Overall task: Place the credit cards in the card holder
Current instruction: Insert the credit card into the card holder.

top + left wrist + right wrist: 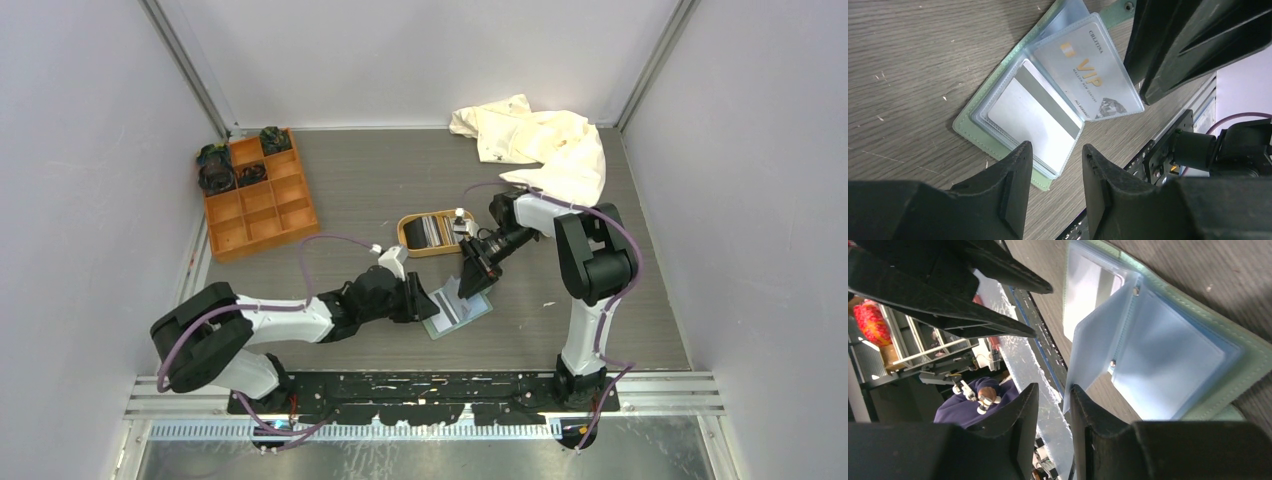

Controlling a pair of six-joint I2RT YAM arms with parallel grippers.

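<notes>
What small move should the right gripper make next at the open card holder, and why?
Probably close the right gripper on the raised clear sleeve: its free corner sits at the open jaws, and holding it would keep the card holder spread.

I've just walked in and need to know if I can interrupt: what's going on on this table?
Both arms are working over the open green card holder lying on the table. A VIP card and a striped card sit in its clear sleeves. The left fingers hover open beside it; the right fingers are at a lifted sleeve, possibly pinching it. More cards wait in the tan tray behind.
</notes>
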